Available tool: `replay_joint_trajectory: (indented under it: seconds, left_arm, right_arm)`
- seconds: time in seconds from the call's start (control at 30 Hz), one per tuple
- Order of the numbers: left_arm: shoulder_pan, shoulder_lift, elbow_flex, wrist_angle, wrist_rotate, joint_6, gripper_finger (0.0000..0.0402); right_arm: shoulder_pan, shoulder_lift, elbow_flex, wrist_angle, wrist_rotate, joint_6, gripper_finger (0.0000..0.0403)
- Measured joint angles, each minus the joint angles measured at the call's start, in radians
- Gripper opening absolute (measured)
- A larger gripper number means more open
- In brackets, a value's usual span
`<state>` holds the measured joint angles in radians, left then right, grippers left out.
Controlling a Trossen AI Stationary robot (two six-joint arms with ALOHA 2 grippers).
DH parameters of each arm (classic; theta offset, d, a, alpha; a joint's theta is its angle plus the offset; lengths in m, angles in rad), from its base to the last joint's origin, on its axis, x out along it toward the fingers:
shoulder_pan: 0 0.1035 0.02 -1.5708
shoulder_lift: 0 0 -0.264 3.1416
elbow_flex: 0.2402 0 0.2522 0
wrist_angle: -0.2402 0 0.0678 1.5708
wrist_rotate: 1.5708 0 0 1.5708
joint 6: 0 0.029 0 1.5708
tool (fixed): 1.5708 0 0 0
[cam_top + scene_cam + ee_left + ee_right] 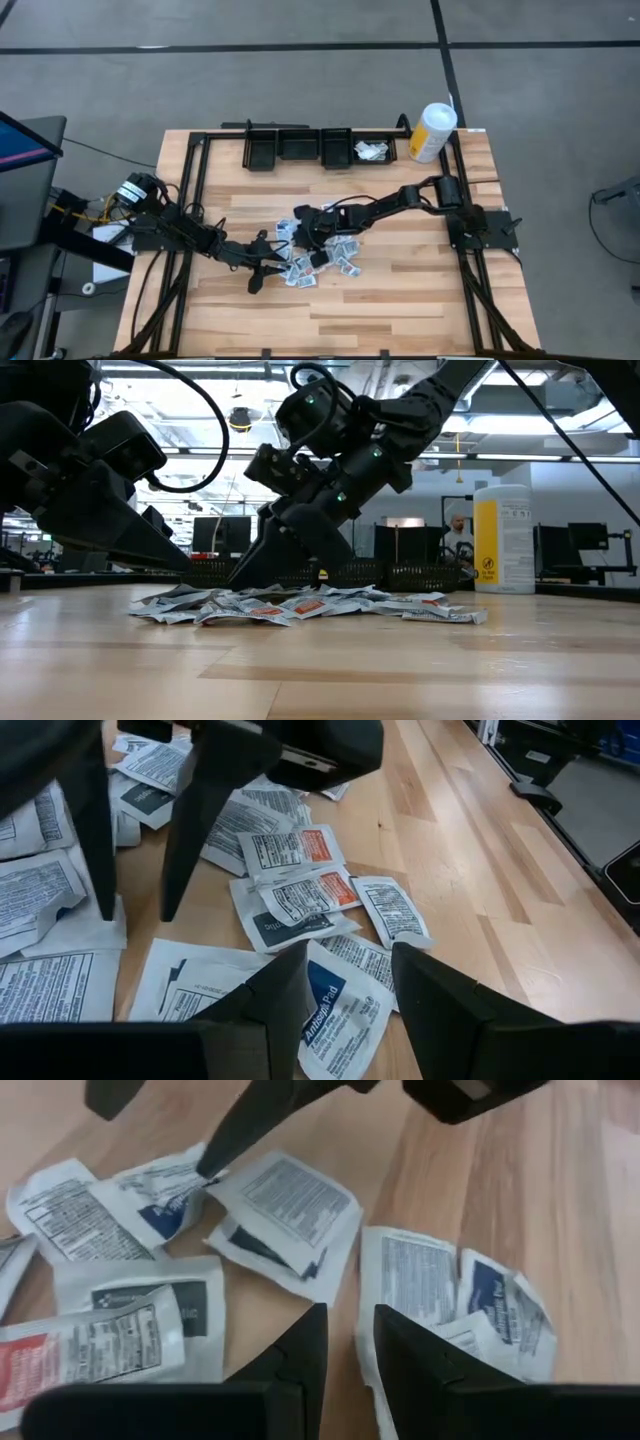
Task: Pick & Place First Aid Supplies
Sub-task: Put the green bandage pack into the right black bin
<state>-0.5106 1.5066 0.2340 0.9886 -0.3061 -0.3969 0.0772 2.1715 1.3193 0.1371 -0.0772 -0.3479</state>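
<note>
**Both Claws Down Over the Packet Heap**

The wooden bench (pixel 400 300) is sitting in a wide workshop with a grey floor, and a row of black bins (pixel 320 148) is lining its far edge, one of them near the far right corner already holding a few packets (pixel 371 151). A white-and-yellow canister (pixel 432 132) is standing just beside that bin, at the corner itself.

The first aid supplies (pixel 325 258) are lying in a loose, overlapping heap around the middle of the bench, flat on the wood (mostly white with print, a couple with orange-red patches).

The left gripper (pixel 262 278) is reaching in from the near left side, tips low at the heap's left edge. Its fingers are standing apart with nothing between them; in its wrist view a blue-printed packet (pixel 335 1010) is lying directly under the gap, its long axis running roughly along the line of the fingers.

The right gripper (pixel 303 226) is coming in from the right edge, nosing down on the far side of the heap. Its fingers are standing only narrowly apart and empty, straddling bare wood beside a white packet (pixel 400 1280).

I'd judge the left claw better placed: its packet is already centred beneath it, so a straight drop and a pinch would likely do, though neighbouring packets overlapping it may lift along.
</note>
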Motion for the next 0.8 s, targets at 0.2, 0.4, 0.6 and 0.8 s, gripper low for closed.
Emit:
replay_joint_trajectory:
  seconds: [0.2, 0.4, 0.6, 0.8]
  left_arm:
    - [0.000, 0.000, 0.000, 0.000, 0.000, 0.000, 0.0149]
    - [0.000, 0.000, 0.000, 0.000, 0.000, 0.000, 0.0149]
    - [0.000, 0.000, 0.000, 0.000, 0.000, 0.000, 0.0149]
    - [0.000, 0.000, 0.000, 0.000, 0.000, 0.000, 0.0149]
  right_arm:
    - [-0.011, 0.011, 0.001, -0.032, 0.000, 0.000, 0.0079]
    - [-0.026, 0.011, 0.002, -0.051, -0.003, 0.031, 0.0079]
    - [-0.024, 0.009, 0.003, -0.071, -0.009, 0.043, 0.0079]
    - [-0.002, 0.005, 0.004, -0.118, -0.022, 0.061, 0.0079]
